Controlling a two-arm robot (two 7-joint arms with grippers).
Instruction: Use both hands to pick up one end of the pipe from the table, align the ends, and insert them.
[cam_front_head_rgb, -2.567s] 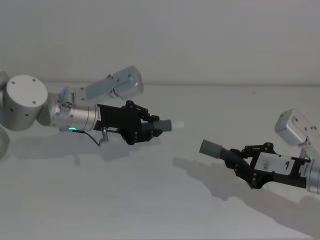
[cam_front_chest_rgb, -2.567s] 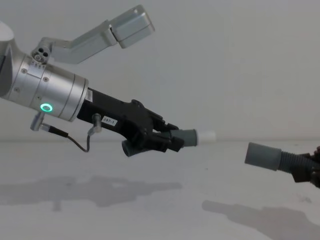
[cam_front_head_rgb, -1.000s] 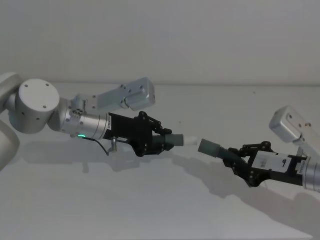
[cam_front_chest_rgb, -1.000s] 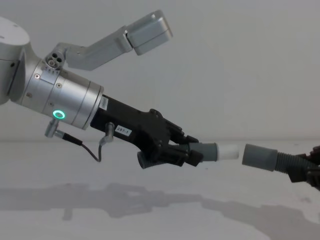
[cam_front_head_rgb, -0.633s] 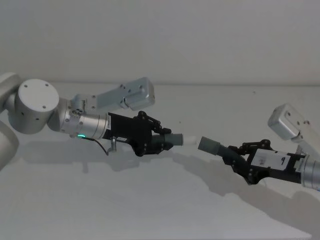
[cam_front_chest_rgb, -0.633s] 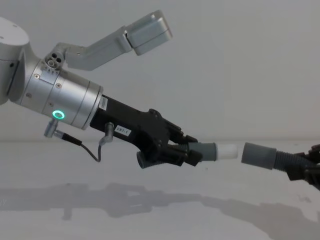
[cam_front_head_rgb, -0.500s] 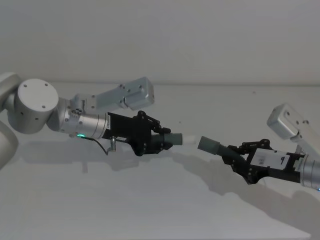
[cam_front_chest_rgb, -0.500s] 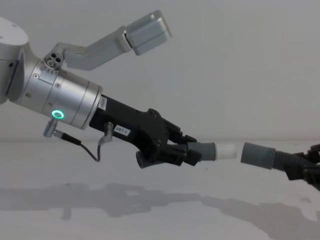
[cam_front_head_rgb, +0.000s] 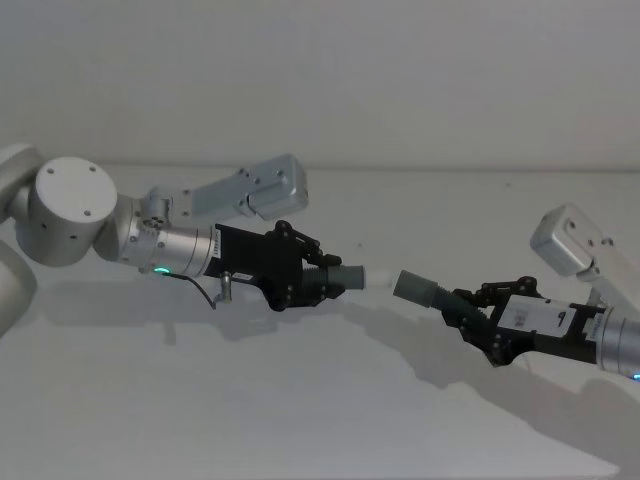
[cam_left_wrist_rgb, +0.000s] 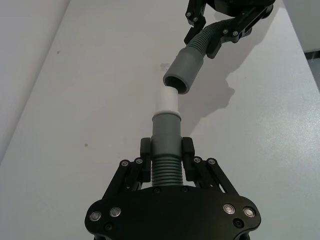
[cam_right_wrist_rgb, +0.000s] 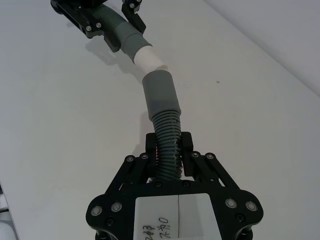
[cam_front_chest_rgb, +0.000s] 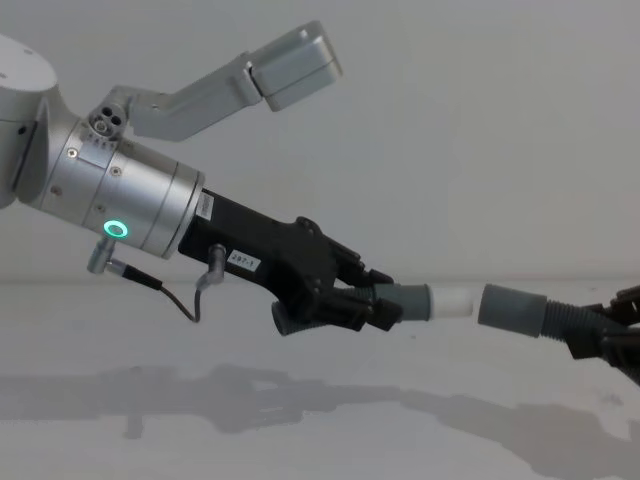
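Note:
Both pipe pieces hang above the table (cam_front_head_rgb: 330, 420). My left gripper (cam_front_head_rgb: 322, 279) is shut on the ribbed part of the piece with the stepped collar (cam_left_wrist_rgb: 166, 129), and its white tip (cam_front_chest_rgb: 450, 301) points right. From the right, my right gripper (cam_front_head_rgb: 467, 312) is shut on the ribbed hose of the other piece, whose wide grey cuff (cam_front_chest_rgb: 510, 308) faces the tip. The chest view shows a narrow gap between tip and cuff. In the left wrist view the white tip (cam_left_wrist_rgb: 166, 101) sits just below the cuff's mouth (cam_left_wrist_rgb: 183, 71), slightly off its axis. The right wrist view shows the cuff (cam_right_wrist_rgb: 160, 95) angled toward the tip (cam_right_wrist_rgb: 149, 59).
The white-grey table (cam_front_chest_rgb: 320, 440) runs bare under both arms, carrying only their shadows. A plain pale wall (cam_front_head_rgb: 400, 80) stands behind. The left arm's silver elbow link (cam_front_chest_rgb: 270, 65) rises above its wrist.
Over 2.6 s my left gripper carried its piece to the right, then held. My right gripper has crept left with the cuff, closing the gap to the white tip.

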